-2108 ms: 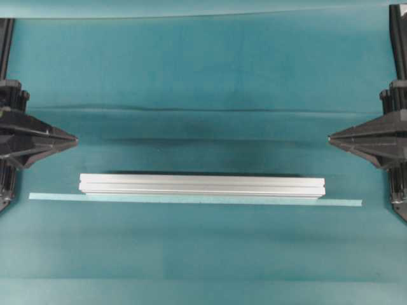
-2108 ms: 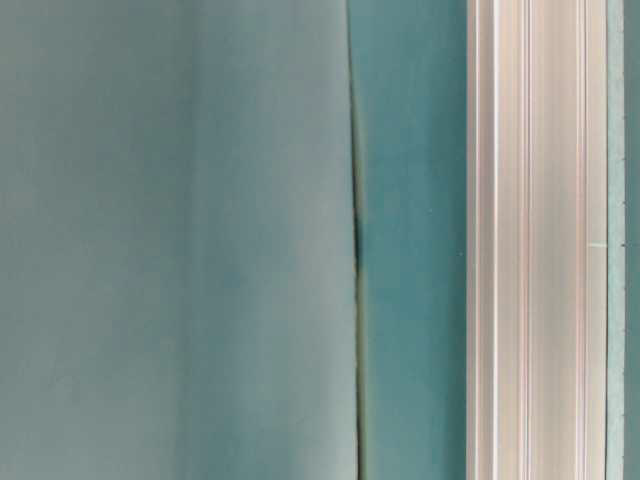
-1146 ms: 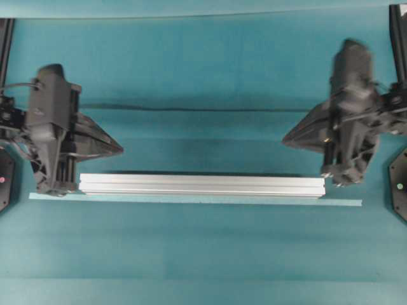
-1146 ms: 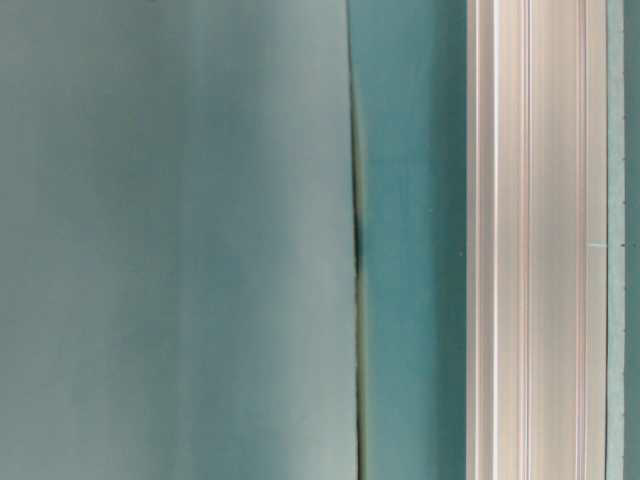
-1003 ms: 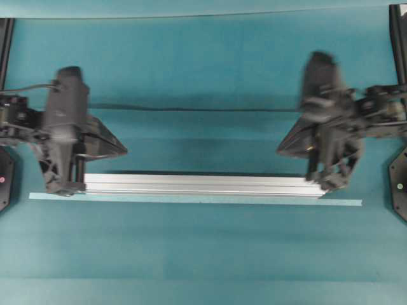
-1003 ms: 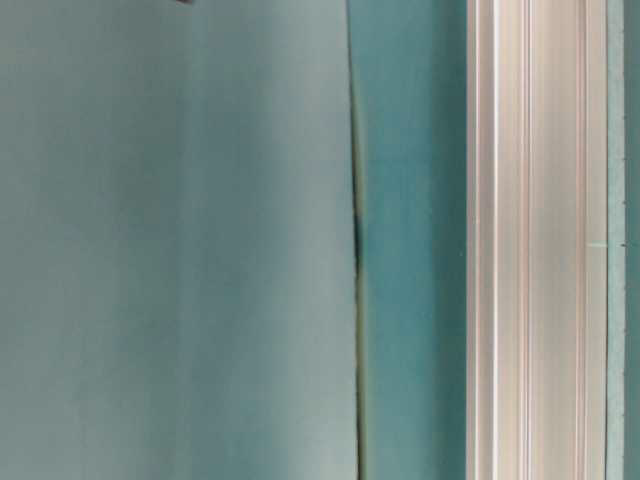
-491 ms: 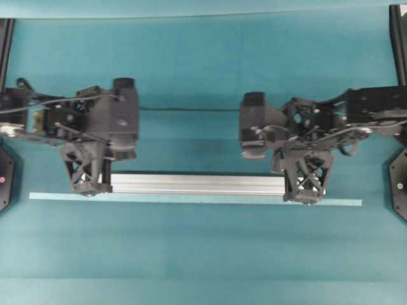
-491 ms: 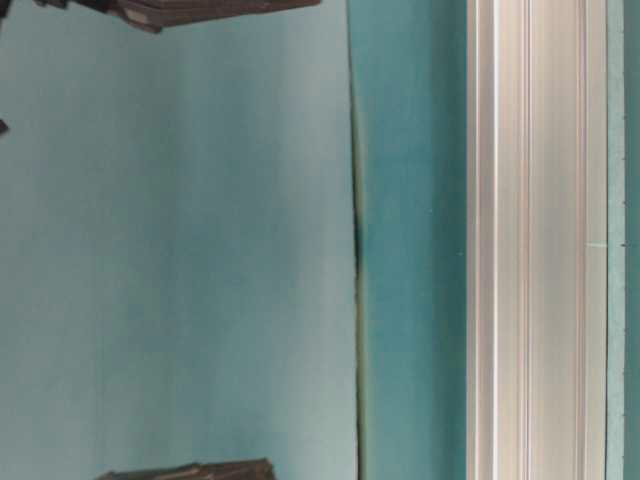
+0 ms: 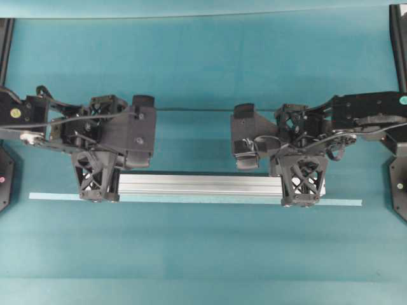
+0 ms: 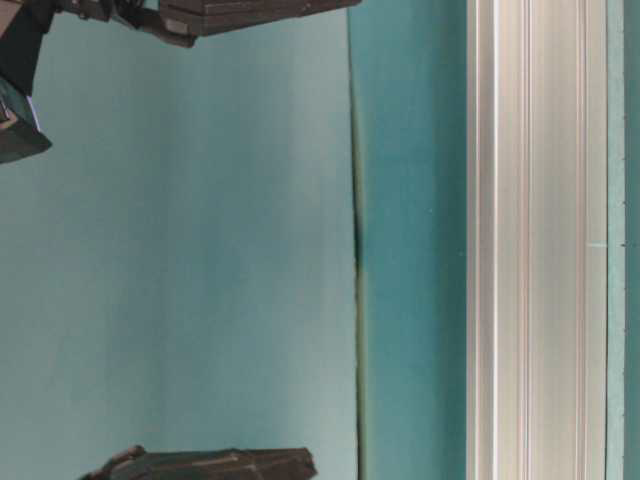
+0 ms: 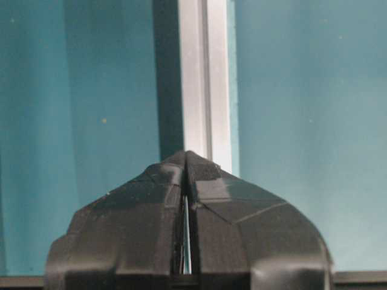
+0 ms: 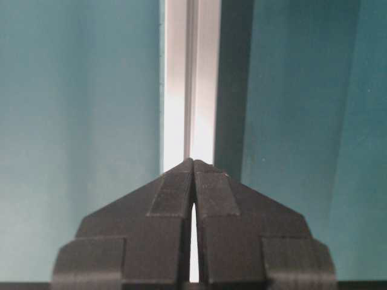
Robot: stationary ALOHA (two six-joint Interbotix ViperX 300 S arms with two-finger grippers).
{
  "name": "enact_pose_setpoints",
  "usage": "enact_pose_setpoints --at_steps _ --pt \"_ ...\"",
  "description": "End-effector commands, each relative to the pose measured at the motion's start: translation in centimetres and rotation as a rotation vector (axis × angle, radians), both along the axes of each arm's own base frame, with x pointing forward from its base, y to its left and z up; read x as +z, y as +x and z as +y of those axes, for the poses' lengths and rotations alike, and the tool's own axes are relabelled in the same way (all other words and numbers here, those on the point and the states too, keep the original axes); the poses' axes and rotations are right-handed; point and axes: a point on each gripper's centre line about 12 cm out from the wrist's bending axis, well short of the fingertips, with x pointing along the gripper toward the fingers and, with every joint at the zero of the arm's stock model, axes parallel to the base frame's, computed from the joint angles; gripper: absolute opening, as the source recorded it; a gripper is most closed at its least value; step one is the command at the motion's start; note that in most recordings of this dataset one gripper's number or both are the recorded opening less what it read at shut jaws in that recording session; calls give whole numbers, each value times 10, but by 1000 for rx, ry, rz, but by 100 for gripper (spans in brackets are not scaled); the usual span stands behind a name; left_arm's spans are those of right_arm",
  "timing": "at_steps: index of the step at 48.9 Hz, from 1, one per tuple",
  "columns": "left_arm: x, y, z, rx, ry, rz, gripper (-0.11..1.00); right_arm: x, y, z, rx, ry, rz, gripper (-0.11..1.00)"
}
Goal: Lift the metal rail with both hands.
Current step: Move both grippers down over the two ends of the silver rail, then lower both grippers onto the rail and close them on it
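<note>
The metal rail (image 9: pixel 200 185) is seen lying on the teal surface (image 9: pixel 203 63), just beside a pale tape strip (image 9: pixel 343 203); the left tool (image 9: pixel 97 192) is positioned over its left end and the right tool (image 9: pixel 304 196) over its right end; both tools are pressed together, fingertips meeting above the rail.

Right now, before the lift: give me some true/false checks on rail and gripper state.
1. The left gripper is over one end of the metal rail. True.
2. The right gripper is parked at the view's edge, away from the rail. False: it is over the rail's other end.
3. Both grippers' fingertips meet in the wrist views. True.
4. The tape strip lies across the rail. False: it runs alongside it.
</note>
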Motion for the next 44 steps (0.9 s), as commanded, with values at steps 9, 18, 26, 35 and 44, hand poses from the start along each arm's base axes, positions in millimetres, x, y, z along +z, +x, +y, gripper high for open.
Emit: enact_pose_setpoints --at_steps 9,18,26,35,44 --pt "-1 1 -1 10 -7 -39 13 -7 3 0 11 -4 13 50" --pt "-16 1 -1 56 -33 20 66 -17 5 -1 6 -12 2 93" --pt "-26 4 -7 53 -41 64 99 -20 8 -1 -9 -13 -38 95" --pt "-37 5 -13 46 -44 96 97 -33 5 -1 -23 -10 -17 96" --pt "-50 9 -13 42 -40 132 98 -44 4 3 -26 -10 -19 96"
